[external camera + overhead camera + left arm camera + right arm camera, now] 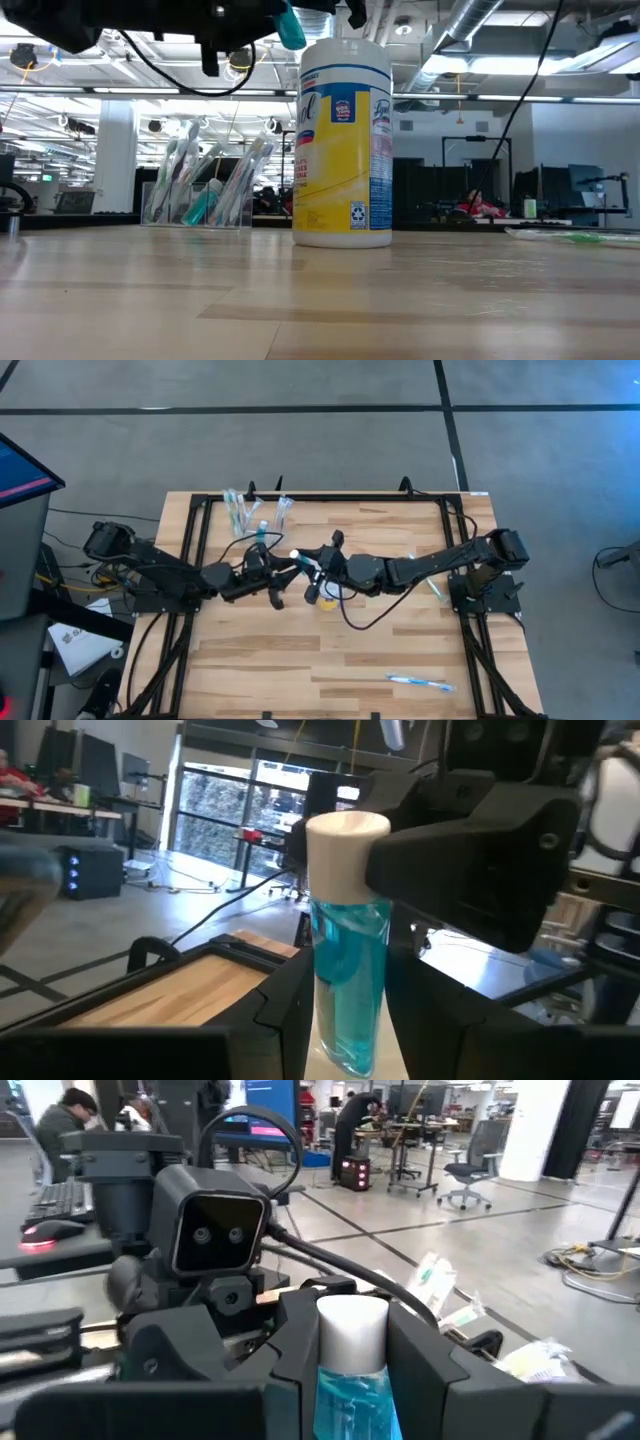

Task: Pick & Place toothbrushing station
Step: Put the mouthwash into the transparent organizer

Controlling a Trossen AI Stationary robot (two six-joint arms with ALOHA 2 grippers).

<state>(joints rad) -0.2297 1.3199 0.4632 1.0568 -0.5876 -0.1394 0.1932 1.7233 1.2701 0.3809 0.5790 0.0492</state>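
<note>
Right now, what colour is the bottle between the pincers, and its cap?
Clear bottle with blue liquid, white cap. Left wrist view shows it best.

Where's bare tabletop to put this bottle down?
Free: the near wood strip between the arms and the toothbrush, especially its left half. Crowded: table centre, where the right hand holds the blue bottle above the wipes tub, and the toothbrushing station at the far edge.

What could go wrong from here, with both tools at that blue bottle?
1. The right tool appears clamped on the blue bottle in mid-air, the left tool still open around it. A mistimed release or an opposing pull could drop it or twist it loose.
2. The bottle seems to hang close above the wipes tub, so a drop might strike the tub and bounce away.
</note>
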